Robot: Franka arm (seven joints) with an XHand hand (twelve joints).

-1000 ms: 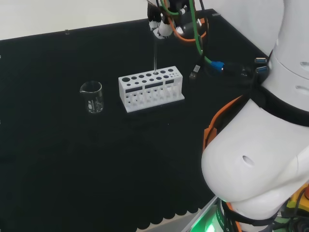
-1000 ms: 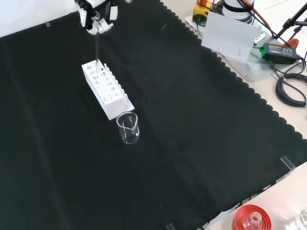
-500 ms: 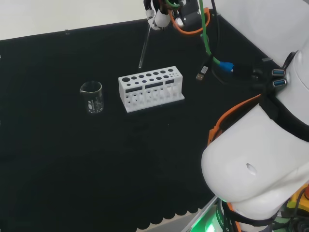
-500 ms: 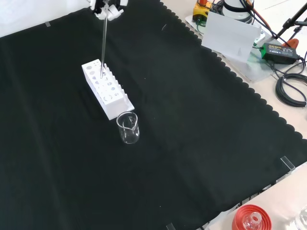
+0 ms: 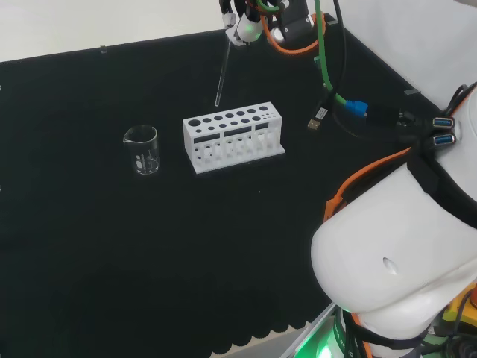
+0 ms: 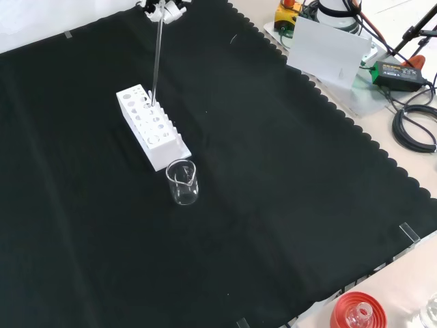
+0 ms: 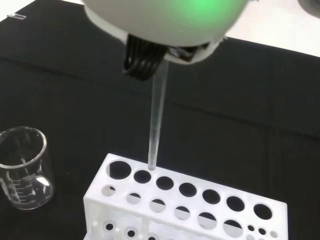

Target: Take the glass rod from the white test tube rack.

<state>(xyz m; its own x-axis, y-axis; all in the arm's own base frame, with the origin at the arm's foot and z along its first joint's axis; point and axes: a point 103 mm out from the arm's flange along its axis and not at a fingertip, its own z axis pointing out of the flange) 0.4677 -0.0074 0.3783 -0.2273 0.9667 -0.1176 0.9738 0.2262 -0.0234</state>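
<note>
Hand (image 5: 244,28) pinching glass rod (image 5: 221,73), tip clear above white rack (image 5: 233,136).

Black cloth (image 6: 273,205) with a scalloped edge covers the bench. Beyond it lies a pale tabletop (image 6: 410,171) with black cables (image 6: 416,126) and a white card (image 6: 328,48).

The glass rod (image 7: 157,120) is clear and smooth. The test tube rack (image 5: 233,137) looks like white matt plastic with round holes. The beaker (image 5: 141,150) is clear, shiny glass. The counter (image 6: 273,178) is covered in soft black cloth that does not shine. The hand (image 5: 242,26) looks like smooth white plastic.
</note>
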